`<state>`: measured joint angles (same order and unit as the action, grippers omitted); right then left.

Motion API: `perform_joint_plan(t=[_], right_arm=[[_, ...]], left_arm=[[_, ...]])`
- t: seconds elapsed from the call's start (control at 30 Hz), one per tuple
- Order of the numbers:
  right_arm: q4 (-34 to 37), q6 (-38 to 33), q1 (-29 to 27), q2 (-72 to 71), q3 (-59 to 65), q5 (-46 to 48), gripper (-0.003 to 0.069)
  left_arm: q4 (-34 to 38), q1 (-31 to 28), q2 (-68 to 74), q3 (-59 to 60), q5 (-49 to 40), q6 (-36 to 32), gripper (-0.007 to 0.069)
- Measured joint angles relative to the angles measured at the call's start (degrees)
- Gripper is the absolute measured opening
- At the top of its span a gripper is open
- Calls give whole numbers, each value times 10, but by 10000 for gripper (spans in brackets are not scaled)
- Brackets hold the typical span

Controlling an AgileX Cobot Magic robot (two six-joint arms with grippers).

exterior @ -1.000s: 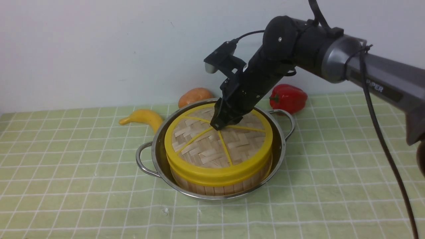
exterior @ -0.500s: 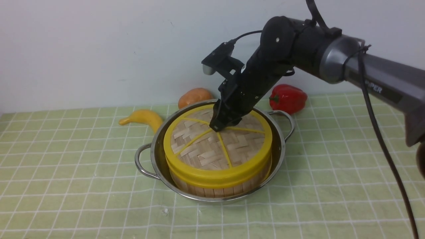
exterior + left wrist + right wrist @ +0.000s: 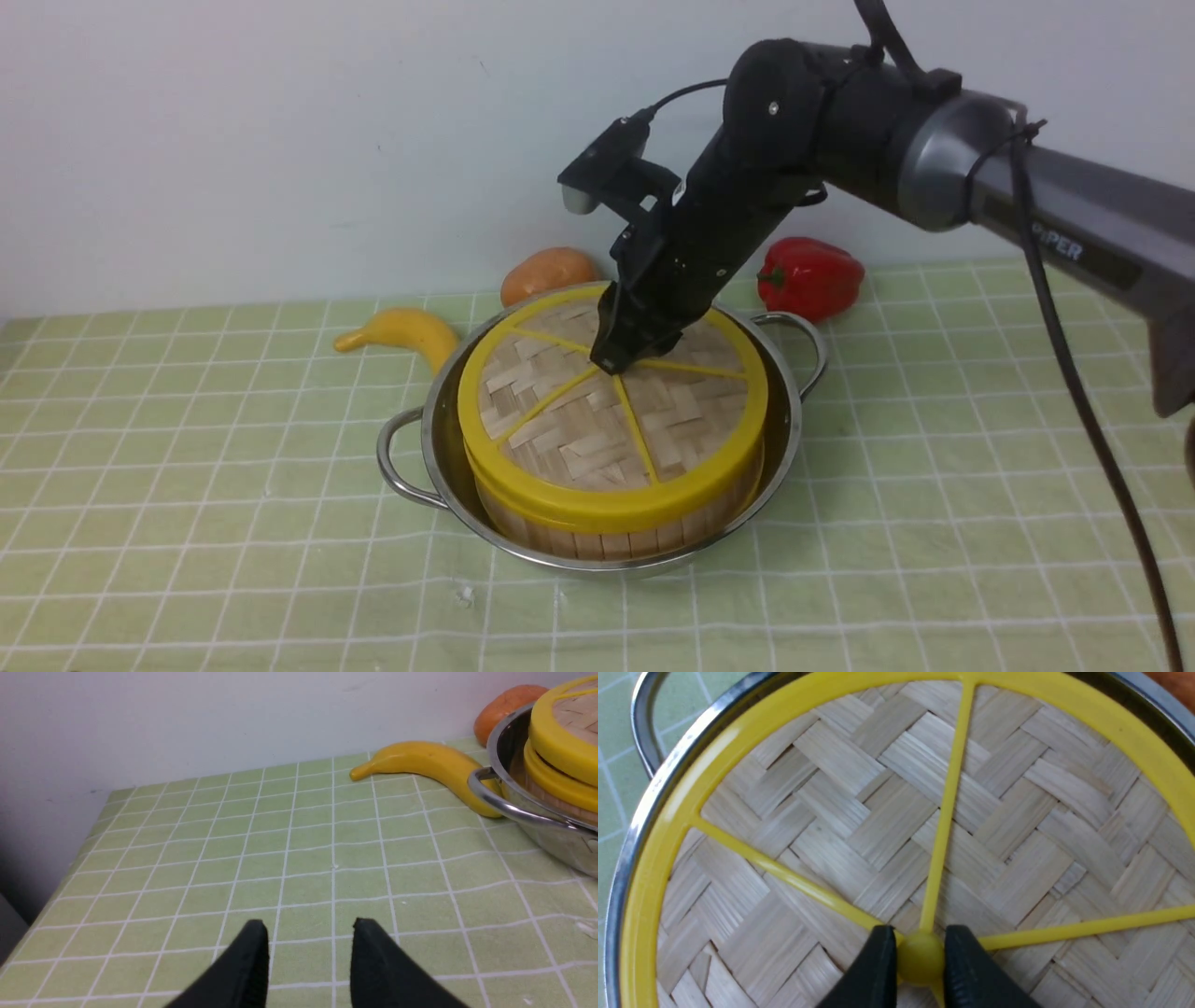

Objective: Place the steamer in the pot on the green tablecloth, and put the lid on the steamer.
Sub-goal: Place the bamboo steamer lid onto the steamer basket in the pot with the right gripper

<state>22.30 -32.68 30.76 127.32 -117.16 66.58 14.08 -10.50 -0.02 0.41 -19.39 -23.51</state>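
The shiny pot [image 3: 794,411] stands on the green tablecloth [image 3: 187,448] with the steamer [image 3: 607,541] inside it, its wooden wall showing below the lid. The woven lid [image 3: 579,439] lies on the steamer, slightly tilted, with a gap at one side in the left wrist view, lid [image 3: 560,746] over steamer rim [image 3: 556,784]. My right gripper [image 3: 621,359] is shut on the lid's yellow centre knob [image 3: 920,956]. My left gripper [image 3: 310,926] hangs open over bare cloth, to the left of the pot [image 3: 537,826].
A yellow banana [image 3: 401,331] lies behind the pot's left handle. An orange fruit [image 3: 546,273] and a red pepper [image 3: 810,275] sit at the back by the wall. The cloth's left edge [image 3: 84,840] drops off near the left gripper.
The right arm has risen slightly and drifted left, still gripping the knob. The lid, steamer and pot have shifted a little to the left with it.
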Motion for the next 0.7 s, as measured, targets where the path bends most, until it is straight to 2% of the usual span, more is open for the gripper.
perform_joint_plan(t=[0.7], right_arm=[[6,-10,0,13,0,-16,144]], left_arm=[[0,0,0,0,0,0,243]])
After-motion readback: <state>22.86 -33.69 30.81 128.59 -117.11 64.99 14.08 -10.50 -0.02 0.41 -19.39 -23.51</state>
